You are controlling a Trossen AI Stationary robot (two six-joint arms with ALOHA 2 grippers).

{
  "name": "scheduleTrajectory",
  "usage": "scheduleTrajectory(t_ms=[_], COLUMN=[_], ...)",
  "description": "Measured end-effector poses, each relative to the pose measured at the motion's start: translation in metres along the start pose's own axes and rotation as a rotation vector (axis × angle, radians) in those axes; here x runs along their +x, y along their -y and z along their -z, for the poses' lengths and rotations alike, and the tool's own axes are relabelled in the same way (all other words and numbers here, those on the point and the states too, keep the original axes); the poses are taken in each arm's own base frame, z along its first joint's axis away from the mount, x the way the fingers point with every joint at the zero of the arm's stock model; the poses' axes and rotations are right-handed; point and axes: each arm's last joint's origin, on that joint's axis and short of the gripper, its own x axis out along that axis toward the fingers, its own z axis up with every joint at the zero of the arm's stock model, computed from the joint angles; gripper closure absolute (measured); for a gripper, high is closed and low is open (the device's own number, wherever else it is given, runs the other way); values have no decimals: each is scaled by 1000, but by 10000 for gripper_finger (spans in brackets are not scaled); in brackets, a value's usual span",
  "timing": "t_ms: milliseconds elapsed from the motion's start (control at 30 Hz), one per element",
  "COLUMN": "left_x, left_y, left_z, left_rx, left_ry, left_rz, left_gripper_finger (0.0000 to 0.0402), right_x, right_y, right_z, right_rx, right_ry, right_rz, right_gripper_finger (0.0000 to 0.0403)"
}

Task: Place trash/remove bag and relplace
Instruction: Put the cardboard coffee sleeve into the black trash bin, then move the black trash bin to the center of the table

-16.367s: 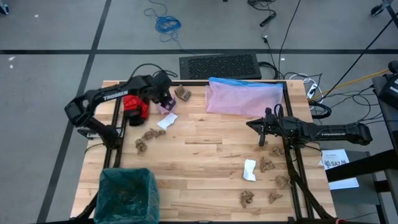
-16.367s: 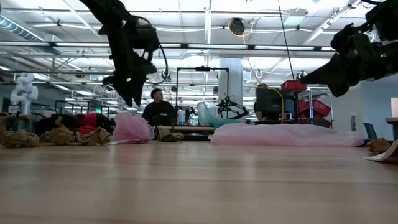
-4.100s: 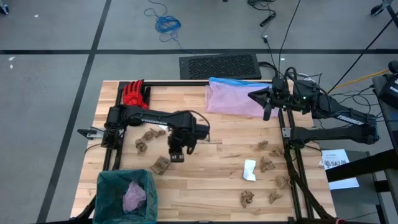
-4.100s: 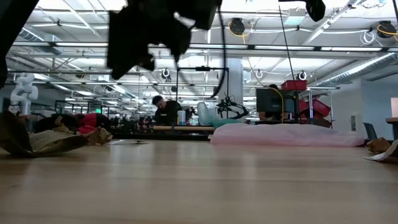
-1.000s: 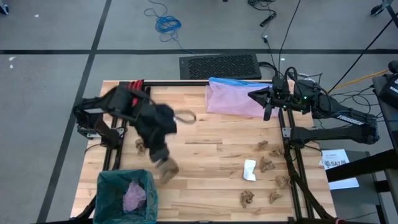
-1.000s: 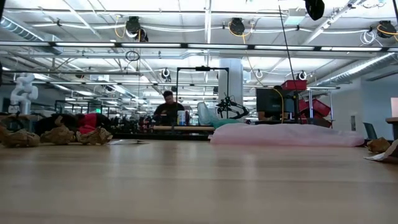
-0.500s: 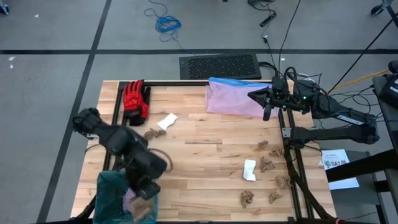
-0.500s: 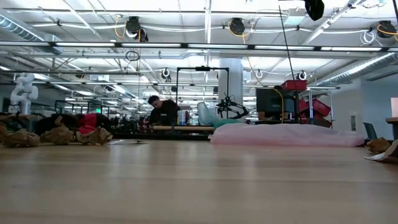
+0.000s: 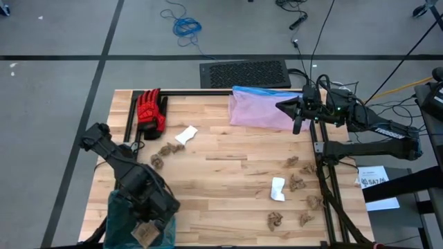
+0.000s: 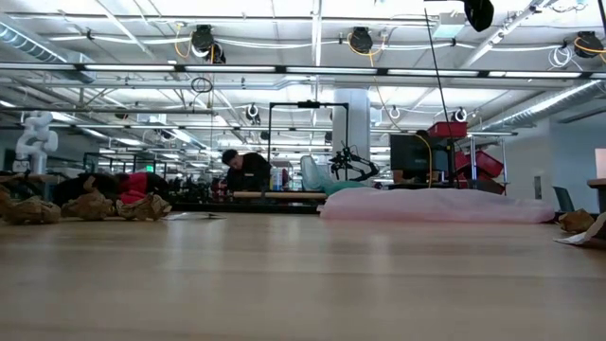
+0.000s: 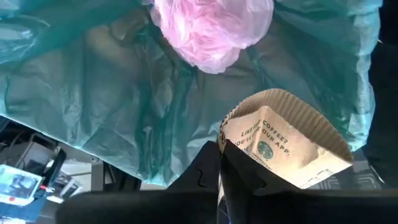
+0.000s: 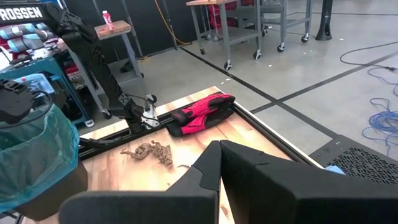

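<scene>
Over the table's near-left corner:
Left gripper (image 9: 147,232): poised above the mouth of the bin; in its wrist view the dark fingers (image 11: 211,177) are pinched on a corrugated coffee-cup sleeve (image 11: 283,146), flattened and printed.
Bag (image 9: 121,207): teal-green liner (image 11: 124,106), crinkled, lining the bin at that corner, its rim folded over the edge. A crumpled pink plastic wad (image 11: 208,28) already lies inside.
Right gripper (image 9: 296,119): waiting at the far-right edge of the table, over the pale pink bag (image 9: 266,109); fingers together, nothing held.
Leftover trash: crumpled brown paper scraps (image 9: 164,151) near the left edge and more (image 9: 299,183) toward the near-right corner; a white scrap (image 9: 277,188) among them.
Other item: red glove (image 9: 150,111) at the far-left corner.
Risk 1: sleeve lands on the liner's rim and slides out onto the table or floor. Cause judged: a light, flat piece released off-centre.
Risk 2: fingers snag the thin film and drag the rim inward. Cause judged: descent too deep into the mouth.
Risk 3: sleeve clings to one finger. Cause judged: too narrow a release.
</scene>
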Motion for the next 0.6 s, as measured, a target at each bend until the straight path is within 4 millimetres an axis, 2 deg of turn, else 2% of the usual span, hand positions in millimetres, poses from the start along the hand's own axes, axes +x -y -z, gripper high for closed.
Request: scheduleTrajectory(t_ms=[400,500,600], left_x=[-1,1,7], left_y=[1,2,4], left_z=[-3,-8,-23], left_rx=[85,90,54], left_ry=[46,76,115], left_rz=[15,11,-10], left_gripper_finger=[244,237,257], right_x=[0,0,0], right_y=[0,0,0], right_z=[0,0,0], right_rx=[0,0,-11], right_ry=[0,0,1], right_rz=[-1,0,1], right_gripper_finger=[403,403,403])
